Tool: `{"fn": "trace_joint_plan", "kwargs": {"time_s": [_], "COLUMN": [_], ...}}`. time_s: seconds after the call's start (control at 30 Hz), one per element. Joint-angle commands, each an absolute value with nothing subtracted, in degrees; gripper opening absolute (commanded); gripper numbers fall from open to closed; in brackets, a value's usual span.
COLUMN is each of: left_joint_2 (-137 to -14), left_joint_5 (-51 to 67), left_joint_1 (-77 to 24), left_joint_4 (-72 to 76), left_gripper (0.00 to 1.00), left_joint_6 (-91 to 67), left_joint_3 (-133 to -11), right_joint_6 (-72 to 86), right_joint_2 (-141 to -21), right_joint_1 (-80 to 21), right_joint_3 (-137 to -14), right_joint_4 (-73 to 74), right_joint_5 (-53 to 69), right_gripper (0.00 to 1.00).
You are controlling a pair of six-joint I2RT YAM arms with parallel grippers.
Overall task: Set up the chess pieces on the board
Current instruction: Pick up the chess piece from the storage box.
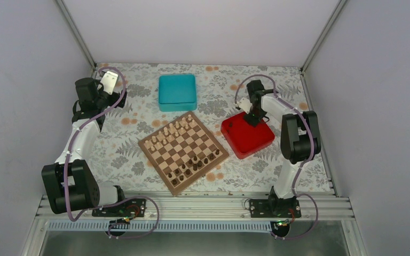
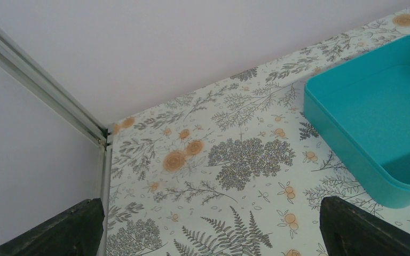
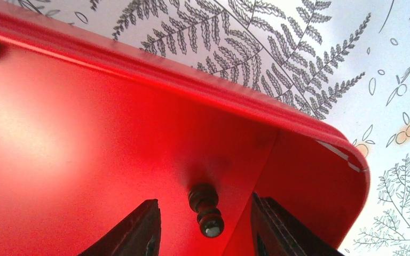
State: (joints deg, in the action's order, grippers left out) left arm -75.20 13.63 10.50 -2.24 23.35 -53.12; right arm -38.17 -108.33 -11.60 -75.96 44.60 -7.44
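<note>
- R gripper (image 3: pixel 202 228) unclenched, jaws either side of dark piece (image 3: pixel 205 200), gaps both sides, nothing gripped.
- Piece in red tray (image 3: pixel 75 133) nr corner, off board (image 1: pixel 183 152).
- Step: pick-up. Next likely needs square closing, then lift.

Board (image 1: pixel 183 152) sits in the middle, box (image 1: pixel 177 92) just behind it. Tray (image 1: pixel 251 143) is off to its right, with chess pieces (image 3: pixel 206 209) lying inside.

Glossy red plastic tray (image 3: pixel 85 122); wooden board (image 1: pixel 187 144)
</note>
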Motion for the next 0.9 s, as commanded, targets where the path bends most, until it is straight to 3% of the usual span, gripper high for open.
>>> {"fn": "trace_joint_plan", "kwargs": {"time_s": [0.0, 0.57, 0.87], "left_joint_2": [-74.4, -74.1, -73.9], "left_joint_5": [14.6, 14.9, 15.1], "left_joint_1": [10.8, 10.8, 10.8], "left_joint_4": [-1.3, -1.6, -1.6], "left_gripper": [1.00, 1.00, 1.00], "left_joint_6": [23.7, 23.5, 23.4], "left_joint_3": [-52.8, -53.0, -53.0], "right_joint_6": [-38.9, -38.6, -38.9], "right_joint_2": [-109.7, -111.4, -109.7], "right_joint_1": [-11.0, -10.3, -9.9], "right_joint_3": [-75.4, -75.8, -75.9], "right_joint_4": [44.4, 46.8, 47.0], "right_joint_5": [-8.6, -6.7, -3.2], "right_gripper": [0.45, 0.38, 0.16]}}
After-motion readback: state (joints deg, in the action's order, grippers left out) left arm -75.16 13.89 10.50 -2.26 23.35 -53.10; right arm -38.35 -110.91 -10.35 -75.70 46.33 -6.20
